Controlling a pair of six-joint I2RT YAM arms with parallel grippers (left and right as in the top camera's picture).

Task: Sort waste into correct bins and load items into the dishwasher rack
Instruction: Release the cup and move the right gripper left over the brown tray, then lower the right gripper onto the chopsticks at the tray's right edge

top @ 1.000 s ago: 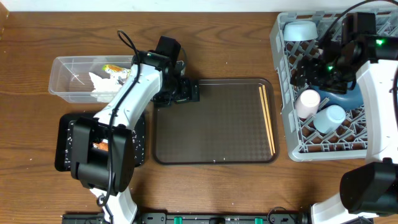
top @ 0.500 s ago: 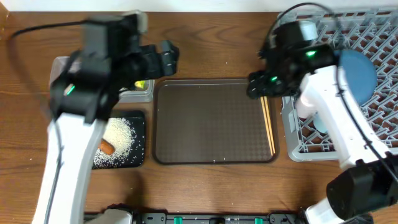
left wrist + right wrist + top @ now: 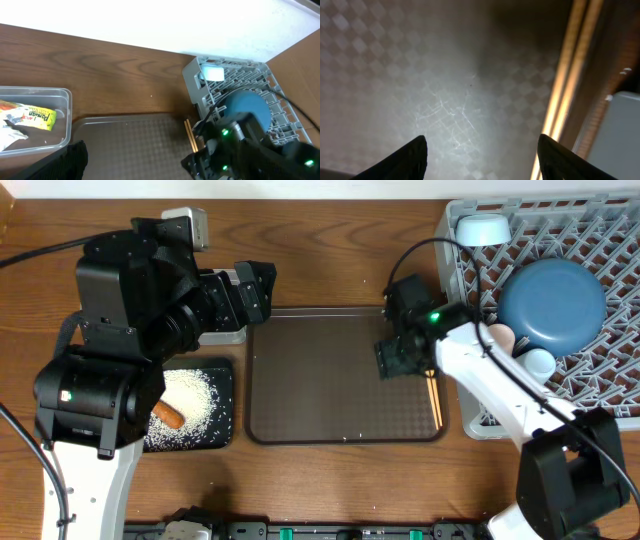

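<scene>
My right gripper (image 3: 393,360) hangs open and empty low over the brown serving tray (image 3: 330,390). The chopsticks (image 3: 570,75) lie just right of its fingertips (image 3: 560,157), along the tray's right edge. The grey dishwasher rack (image 3: 460,395) holds the upturned dark-blue bowl (image 3: 552,300), a light-blue bowl (image 3: 482,227), a white cup (image 3: 500,338) and a pale-blue cup (image 3: 538,362). My left gripper (image 3: 255,292) is raised high and open, holding nothing. The clear tub (image 3: 60,100) holds the foil wrapper (image 3: 35,116) and tissue (image 3: 10,132). Rice (image 3: 190,395) and carrot (image 3: 168,414) lie in the black tray (image 3: 228,380).
My raised left arm (image 3: 120,330) hides most of the clear tub from overhead. The right arm (image 3: 500,395) crosses the gap between rack and serving tray, covering the chopsticks' upper part. Bare wooden table (image 3: 340,250) runs along the back and front.
The right gripper left the rack, swung left and came down over the serving tray beside the chopsticks, its jaws narrowing somewhat. The left arm rose from the tub, uncovering the black tray.
</scene>
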